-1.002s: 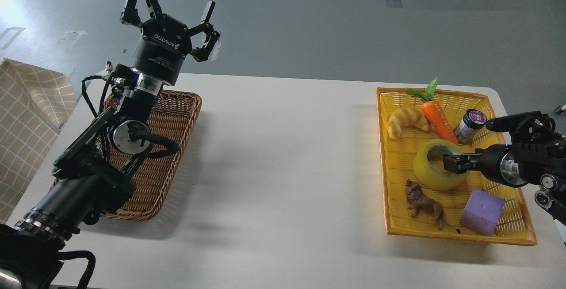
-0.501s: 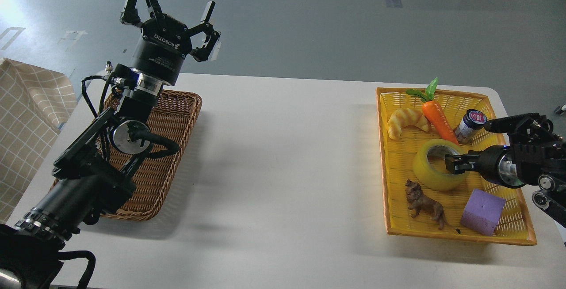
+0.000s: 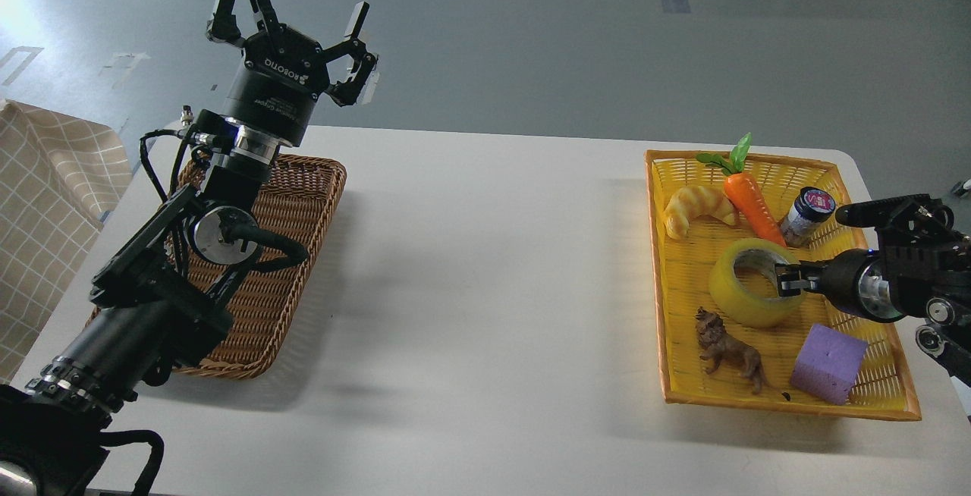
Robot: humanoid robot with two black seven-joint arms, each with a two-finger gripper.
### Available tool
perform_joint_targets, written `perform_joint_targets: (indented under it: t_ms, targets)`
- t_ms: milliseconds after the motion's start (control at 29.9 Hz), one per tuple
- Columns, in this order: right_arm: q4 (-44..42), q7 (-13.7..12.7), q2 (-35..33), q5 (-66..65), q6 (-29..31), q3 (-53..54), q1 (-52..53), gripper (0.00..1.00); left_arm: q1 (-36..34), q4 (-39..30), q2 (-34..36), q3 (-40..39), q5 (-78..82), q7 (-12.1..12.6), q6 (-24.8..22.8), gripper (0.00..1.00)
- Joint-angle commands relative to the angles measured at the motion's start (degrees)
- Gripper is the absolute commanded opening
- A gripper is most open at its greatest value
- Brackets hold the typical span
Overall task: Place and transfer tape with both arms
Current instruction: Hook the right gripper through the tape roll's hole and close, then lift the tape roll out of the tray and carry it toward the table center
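Observation:
The tape (image 3: 740,300), a wide yellow roll with a grey-white core, lies flat in the middle of the yellow tray (image 3: 789,399) at the right. My right gripper (image 3: 789,281) comes in from the right and its tip sits at the roll's right wall, at the rim of the core hole. Its fingers are pinched closed on that wall. My left gripper (image 3: 292,22) is open and empty, held high and pointing up above the far end of the brown wicker basket (image 3: 296,253) at the left.
The tray also holds a toy croissant (image 3: 696,206), a toy carrot (image 3: 747,196), a small dark jar (image 3: 806,215), a brown lion figure (image 3: 728,350) and a purple block (image 3: 828,363). A checked cloth (image 3: 45,200) hangs at the left edge. A white table (image 3: 485,291) lies between basket and tray.
My right gripper's tip has drawn back slightly to the right along the roll's right wall. The tape has barely shifted. The left arm has not moved.

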Motion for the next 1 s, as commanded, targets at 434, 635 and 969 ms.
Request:
perform_joint_targets:
  t_ms: [434,635,969]
  targets:
    - [8.12,-0.14,-3.09,4.42,0.0,11.43,0.71,0.0,0.09,0.0,0.0,0.0,-0.01,-0.01,0.0,0.98]
    - [11.02,-0.14,-3.09,5.66,0.0,15.13,3.87,0.0,0.0,0.0,0.0,0.09,-0.01,-0.01,0.0,0.98]
    - [10.06,-0.14,4.81,5.04,0.0,10.22,13.62,0.0,0.0,0.09,0.0,0.09,-0.01,0.08,0.0,0.98]
